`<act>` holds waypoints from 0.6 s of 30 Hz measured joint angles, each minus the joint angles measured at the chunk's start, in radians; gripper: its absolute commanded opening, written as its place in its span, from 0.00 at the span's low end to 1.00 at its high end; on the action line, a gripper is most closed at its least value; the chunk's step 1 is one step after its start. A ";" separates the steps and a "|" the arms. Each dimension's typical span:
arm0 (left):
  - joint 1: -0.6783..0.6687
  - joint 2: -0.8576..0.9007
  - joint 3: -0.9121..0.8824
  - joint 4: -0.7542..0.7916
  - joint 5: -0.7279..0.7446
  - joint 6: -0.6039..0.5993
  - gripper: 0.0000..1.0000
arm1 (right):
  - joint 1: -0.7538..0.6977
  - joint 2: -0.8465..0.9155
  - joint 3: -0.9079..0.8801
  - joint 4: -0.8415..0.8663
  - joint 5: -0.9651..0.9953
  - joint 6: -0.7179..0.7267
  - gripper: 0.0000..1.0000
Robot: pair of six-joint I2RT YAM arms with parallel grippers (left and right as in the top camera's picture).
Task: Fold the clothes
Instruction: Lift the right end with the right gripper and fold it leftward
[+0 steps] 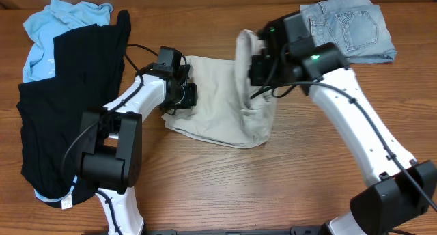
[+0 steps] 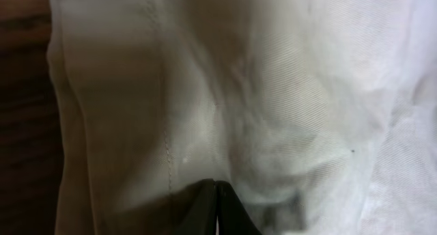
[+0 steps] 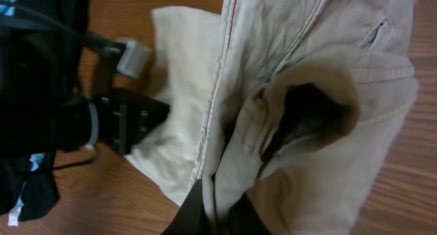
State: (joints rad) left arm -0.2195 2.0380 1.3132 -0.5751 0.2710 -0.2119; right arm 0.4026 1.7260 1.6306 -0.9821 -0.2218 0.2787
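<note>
The beige khaki shorts (image 1: 215, 105) lie mid-table, with their right part lifted into a raised fold. My right gripper (image 1: 258, 67) is shut on that fold; in the right wrist view the cloth (image 3: 300, 78) is pinched between the fingers (image 3: 224, 209), with seam and waistband hanging beyond. My left gripper (image 1: 187, 93) is at the shorts' left edge. In the left wrist view its fingers (image 2: 216, 194) are closed tip to tip in the beige cloth (image 2: 273, 91), which fills the view. The black garment (image 1: 65, 112) lies at the left over the light-blue shirt (image 1: 61, 23).
Folded blue jeans (image 1: 351, 26) lie at the far right corner, behind the right arm. The wooden table (image 1: 273, 187) shows bare in front of the shorts. The left arm (image 3: 48, 105) shows at the left of the right wrist view.
</note>
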 measured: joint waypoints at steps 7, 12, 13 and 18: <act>-0.008 0.000 0.000 0.004 -0.010 -0.019 0.04 | 0.120 0.082 0.001 0.127 0.034 0.082 0.04; -0.008 0.000 0.000 0.004 -0.010 -0.033 0.04 | 0.171 0.160 0.001 0.238 0.055 0.151 0.04; -0.008 0.000 0.000 0.004 -0.010 -0.035 0.04 | 0.182 0.174 0.001 0.264 0.061 0.167 0.04; -0.008 0.000 0.000 0.000 -0.011 -0.045 0.04 | 0.230 0.229 0.001 0.370 0.093 0.239 0.04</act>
State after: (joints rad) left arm -0.2279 2.0380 1.3132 -0.5755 0.2604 -0.2565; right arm 0.6331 1.9553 1.6314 -0.6125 -0.1287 0.5179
